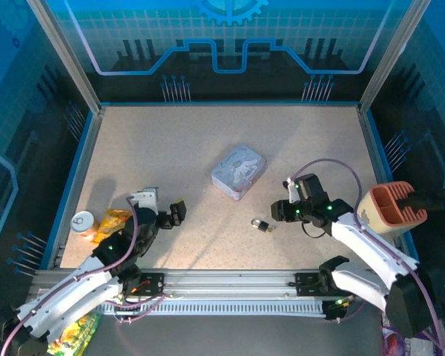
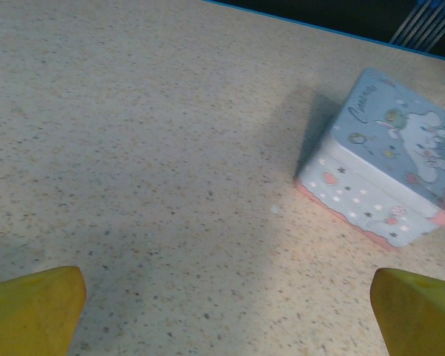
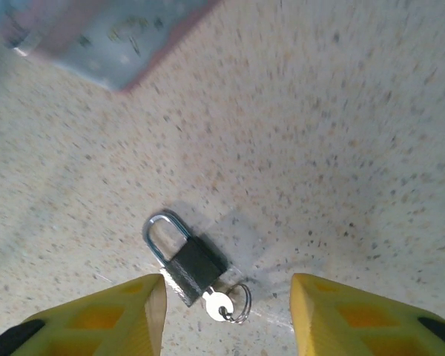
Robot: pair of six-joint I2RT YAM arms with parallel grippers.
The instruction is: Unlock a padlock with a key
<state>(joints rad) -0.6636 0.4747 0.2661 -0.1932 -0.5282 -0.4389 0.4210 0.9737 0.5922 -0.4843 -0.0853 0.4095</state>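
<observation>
Bench (image 1: 208,133), speckled beige, blue walls round it.

Padlock (image 1: 260,224) lies flat on the bench, right of centre and towards the near edge. It is well clear of the tin (image 1: 238,170), which sits further back at mid-bench. Right wrist view: padlock (image 3: 196,267) has a dark body, and its silver shackle (image 3: 162,233) points up-left and looks closed. Key (image 3: 219,304) is at the end of the body away from the shackle, touching it, with a thin ring (image 3: 241,300) on it. Cannot tell whether the blade is seated in the keyhole.

Right tool (image 1: 285,209) is low over the bench just right of the padlock. From its wrist, right tool (image 3: 226,308) has its yellow fingers (image 3: 119,315) parted about halfway. One stands either side of padlock and key, neither touching. Nothing gripped. A blurred corner of the tin (image 3: 111,37) is at top left.

Left tool (image 1: 176,213) is at the near left of the bench, well apart from the padlock. Wrist view: left tool (image 2: 226,311) is spread wide, with bare bench between the tips. It holds nothing. The tin (image 2: 389,167) is ahead and to the right, cartoon lid up.

Also noted: a can (image 1: 82,222) and a yellow packet (image 1: 111,220) by the left wall, touching or nearly so.
</observation>
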